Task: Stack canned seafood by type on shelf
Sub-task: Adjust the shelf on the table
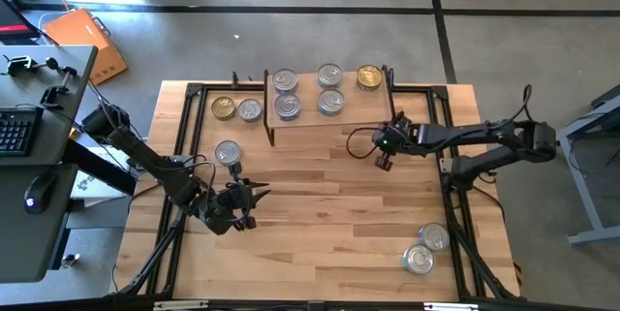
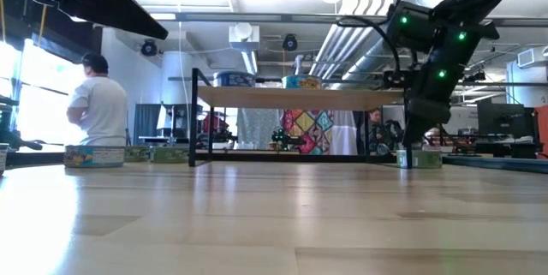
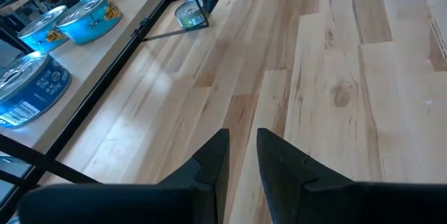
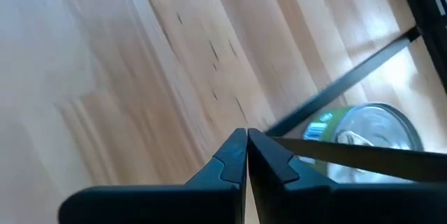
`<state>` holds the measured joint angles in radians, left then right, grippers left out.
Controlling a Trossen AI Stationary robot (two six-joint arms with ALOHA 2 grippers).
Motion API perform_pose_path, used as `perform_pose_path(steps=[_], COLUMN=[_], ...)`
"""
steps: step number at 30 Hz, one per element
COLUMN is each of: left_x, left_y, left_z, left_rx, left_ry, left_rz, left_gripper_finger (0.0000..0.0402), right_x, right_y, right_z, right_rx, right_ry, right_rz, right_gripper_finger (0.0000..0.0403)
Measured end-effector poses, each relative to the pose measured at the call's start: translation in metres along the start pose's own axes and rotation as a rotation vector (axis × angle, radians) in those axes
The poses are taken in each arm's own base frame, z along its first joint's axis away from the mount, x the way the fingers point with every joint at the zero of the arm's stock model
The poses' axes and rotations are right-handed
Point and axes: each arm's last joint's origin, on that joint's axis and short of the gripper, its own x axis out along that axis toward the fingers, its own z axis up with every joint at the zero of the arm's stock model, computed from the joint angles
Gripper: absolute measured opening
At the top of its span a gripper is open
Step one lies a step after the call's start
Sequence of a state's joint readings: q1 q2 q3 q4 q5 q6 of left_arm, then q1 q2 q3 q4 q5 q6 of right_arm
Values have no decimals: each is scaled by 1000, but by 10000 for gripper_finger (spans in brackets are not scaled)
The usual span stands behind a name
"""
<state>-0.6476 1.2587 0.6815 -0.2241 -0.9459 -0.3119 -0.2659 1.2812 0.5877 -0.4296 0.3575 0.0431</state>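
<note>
The green tin [image 4: 363, 144] just past the right gripper [image 4: 247, 155] is partly hidden behind a black shelf leg [image 4: 349, 153], and its label is too blurry to read.

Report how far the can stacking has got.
Done: five cans sit on the shelf, all in a single layer, none stacked. In hand: nothing; the right gripper is shut and empty in front of the shelf, and the left gripper holds nothing. Left: seven cans on the table, two beside the shelf.
</note>
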Motion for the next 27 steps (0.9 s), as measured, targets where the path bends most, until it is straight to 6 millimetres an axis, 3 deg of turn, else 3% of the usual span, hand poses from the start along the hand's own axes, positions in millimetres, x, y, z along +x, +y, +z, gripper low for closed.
perform_pose_path(steps=[6, 16, 22, 27], left_x=[4, 30, 55, 74], left_y=[6, 39, 65, 83], left_z=[-6, -16, -48, -70], left_rx=[-15, -161, -230, -263], left_ry=[45, 175, 260, 224], left_rz=[66, 254, 369, 411], left_gripper_finger=[64, 64, 64, 64], right_x=[-3, -8, -12, -16], right_y=[8, 21, 33, 41], right_z=[6, 9, 8, 9], right_rx=[49, 104, 102, 82], right_ry=[-67, -112, -116, -146], right_rz=[23, 115, 184, 209], right_gripper_finger=[4, 4, 4, 4])
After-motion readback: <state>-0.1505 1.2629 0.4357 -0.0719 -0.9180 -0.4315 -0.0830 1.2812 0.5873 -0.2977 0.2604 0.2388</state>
